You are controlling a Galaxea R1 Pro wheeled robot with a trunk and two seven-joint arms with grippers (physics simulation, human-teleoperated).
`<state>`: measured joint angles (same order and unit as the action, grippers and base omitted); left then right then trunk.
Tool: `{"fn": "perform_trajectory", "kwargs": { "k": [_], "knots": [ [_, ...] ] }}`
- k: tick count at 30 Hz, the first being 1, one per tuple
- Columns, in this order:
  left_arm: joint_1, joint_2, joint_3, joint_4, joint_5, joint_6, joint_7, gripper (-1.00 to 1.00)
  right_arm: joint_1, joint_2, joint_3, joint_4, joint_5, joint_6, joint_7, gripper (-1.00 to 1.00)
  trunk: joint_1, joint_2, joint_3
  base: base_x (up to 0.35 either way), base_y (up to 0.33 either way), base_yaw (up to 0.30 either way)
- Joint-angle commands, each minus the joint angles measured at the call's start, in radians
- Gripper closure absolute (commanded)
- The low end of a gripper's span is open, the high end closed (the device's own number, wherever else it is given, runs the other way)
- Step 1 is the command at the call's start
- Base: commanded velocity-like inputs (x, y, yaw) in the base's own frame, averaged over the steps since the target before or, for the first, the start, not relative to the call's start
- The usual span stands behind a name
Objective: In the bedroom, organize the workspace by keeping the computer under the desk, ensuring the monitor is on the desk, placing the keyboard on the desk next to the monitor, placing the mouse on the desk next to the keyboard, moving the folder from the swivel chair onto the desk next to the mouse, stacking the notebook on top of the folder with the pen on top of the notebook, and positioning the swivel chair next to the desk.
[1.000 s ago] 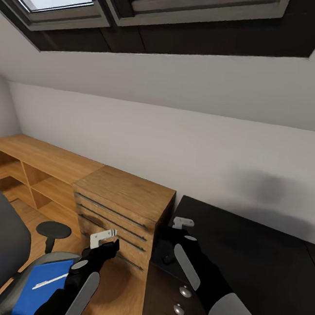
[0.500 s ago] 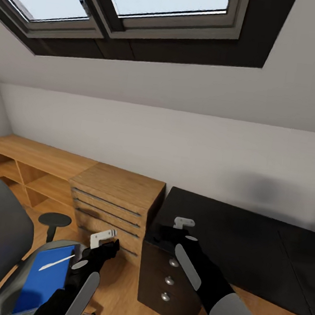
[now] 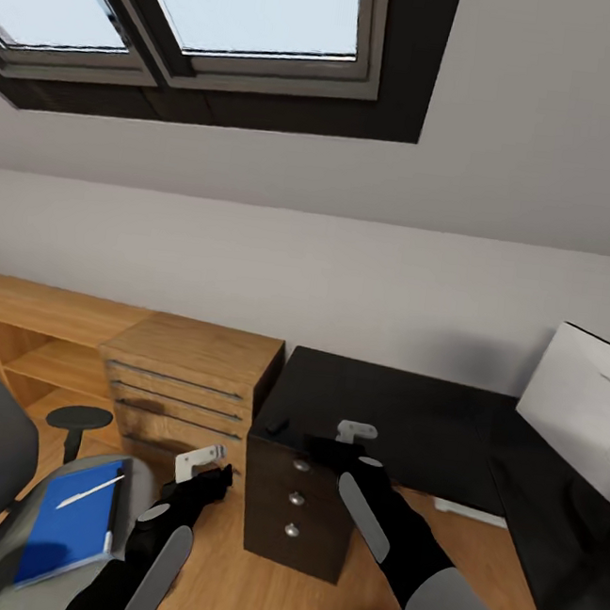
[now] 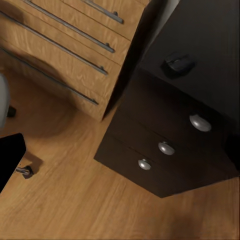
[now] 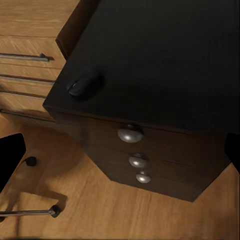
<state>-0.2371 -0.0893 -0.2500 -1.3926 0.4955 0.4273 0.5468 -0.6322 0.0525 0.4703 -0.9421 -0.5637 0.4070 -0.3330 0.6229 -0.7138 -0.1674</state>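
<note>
Daylight enters through the skylights [image 3: 234,13], bright and washed out. The wall [image 3: 253,261] is evenly lit; a soft shadow smudges it behind the desk [image 3: 405,421]. Renders slightly soft, edges stretched.

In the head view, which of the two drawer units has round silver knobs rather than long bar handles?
The black drawer unit under the glossy desk. Its three drawers each carry a round silver knob; the light wood dresser beside it has long horizontal bar handles.

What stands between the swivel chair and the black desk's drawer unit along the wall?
In the head view, the light wood dresser stands between the swivel chair and the desk's drawer unit.
</note>
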Motion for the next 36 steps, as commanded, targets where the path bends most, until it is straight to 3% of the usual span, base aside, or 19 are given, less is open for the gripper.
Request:
{"fn": "perform_trajectory", "kwargs": {
  "k": [1, 13, 24, 34, 36],
  "knots": [
    [-0.001, 0.001, -0.001, -0.002, 0.011, 0.002, 0.008, -1.00, -0.001, 0.000, 0.003, -0.001, -0.010, 0.002, -0.009, -1.00, -0.004, 0.006, 0.002, -0.337, 0.000, -0.273],
    [-0.001, 0.004, 0.001, -0.003, 0.021, 0.002, 0.008, -1.00, -0.001, 0.001, 0.007, 0.005, -0.002, 0.000, -0.009, -1.00, -0.050, 0.090, 0.046, -0.321, 0.000, -0.273],
    [-0.001, 0.004, 0.001, -0.002, 0.020, 0.000, 0.010, -1.00, -0.001, 0.003, 0.009, 0.009, 0.000, -0.010, -0.009, -1.00, -0.092, 0.167, 0.086, -0.106, 0.000, -0.264],
    [-0.001, 0.009, 0.007, 0.004, 0.016, -0.003, 0.012, -1.00, 0.004, 0.003, 0.010, 0.010, 0.001, -0.026, -0.009, -1.00, -0.131, 0.237, 0.119, -0.144, 0.000, -0.054],
    [-0.001, 0.012, 0.008, 0.048, 0.016, -0.004, 0.011, -1.00, 0.015, 0.002, 0.010, 0.017, 0.002, -0.034, -0.009, -1.00, -0.138, 0.251, 0.125, -0.016, 0.000, -0.004]
  ]
}}
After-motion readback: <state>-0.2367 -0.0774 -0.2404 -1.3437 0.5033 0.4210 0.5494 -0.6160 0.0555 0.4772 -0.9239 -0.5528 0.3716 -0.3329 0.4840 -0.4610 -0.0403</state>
